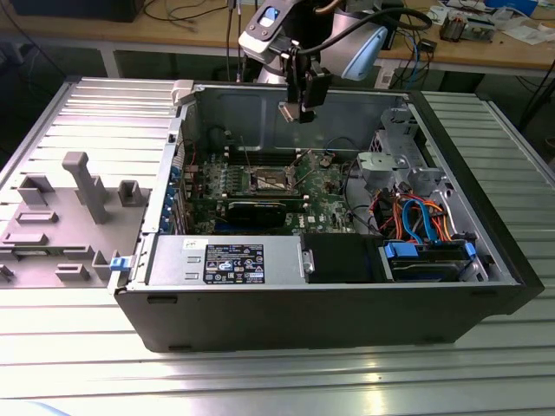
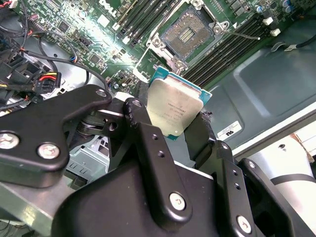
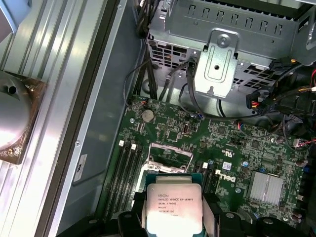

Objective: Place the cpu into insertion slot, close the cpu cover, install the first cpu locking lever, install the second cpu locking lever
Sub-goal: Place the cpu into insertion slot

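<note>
My gripper (image 2: 171, 120) is clenched on the cpu (image 2: 176, 104), holding it above the uncovered insertion slot (image 2: 186, 33), well apart.

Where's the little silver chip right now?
In the second wrist view, the square silver-grey cpu sits clamped in the black gripper, above the green board, near the uncovered square insertion slot.
</note>
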Tool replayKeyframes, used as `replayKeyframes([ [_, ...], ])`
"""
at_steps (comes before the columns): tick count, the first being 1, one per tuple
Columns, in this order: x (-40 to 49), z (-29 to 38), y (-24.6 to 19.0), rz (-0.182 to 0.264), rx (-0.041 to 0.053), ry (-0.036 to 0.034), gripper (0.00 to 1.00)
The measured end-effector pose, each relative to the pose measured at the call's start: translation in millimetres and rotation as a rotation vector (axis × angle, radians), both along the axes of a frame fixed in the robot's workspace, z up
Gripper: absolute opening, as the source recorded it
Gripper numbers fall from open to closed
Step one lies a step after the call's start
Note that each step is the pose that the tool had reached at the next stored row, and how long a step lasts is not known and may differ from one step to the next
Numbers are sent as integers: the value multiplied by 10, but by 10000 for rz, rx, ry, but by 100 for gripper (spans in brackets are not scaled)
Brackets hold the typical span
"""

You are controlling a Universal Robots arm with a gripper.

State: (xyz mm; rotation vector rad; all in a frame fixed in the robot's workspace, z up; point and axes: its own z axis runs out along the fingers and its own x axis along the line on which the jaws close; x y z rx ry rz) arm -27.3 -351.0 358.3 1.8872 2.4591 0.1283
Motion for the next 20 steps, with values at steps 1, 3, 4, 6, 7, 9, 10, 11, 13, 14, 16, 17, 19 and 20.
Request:
replayKeyframes([
  [1, 0, 0, 0, -15, 0, 0, 54],
  [3, 0, 0, 0, -48, 0, 0, 54],
  [4, 0, 0, 0, -75, 1, 0, 54],
  [6, 0, 0, 0, -132, 0, 0, 54],
  [7, 0, 0, 0, -147, 1, 0, 54],
  [9, 0, 0, 0, -179, 0, 0, 54],
  [10, 0, 0, 0, -192, 0, 0, 54],
  [11, 0, 0, 0, -209, 0, 0, 54],
  [13, 0, 0, 0, -228, 1, 0, 54],
  [14, 0, 0, 0, -249, 1, 0, 54],
  [16, 0, 0, 0, -276, 0, 1, 54],
  [17, 0, 0, 0, -285, 0, 0, 54],
  [19, 0, 0, 0, -302, 0, 0, 54],
  [20, 0, 0, 0, -305, 0, 0, 54],
])
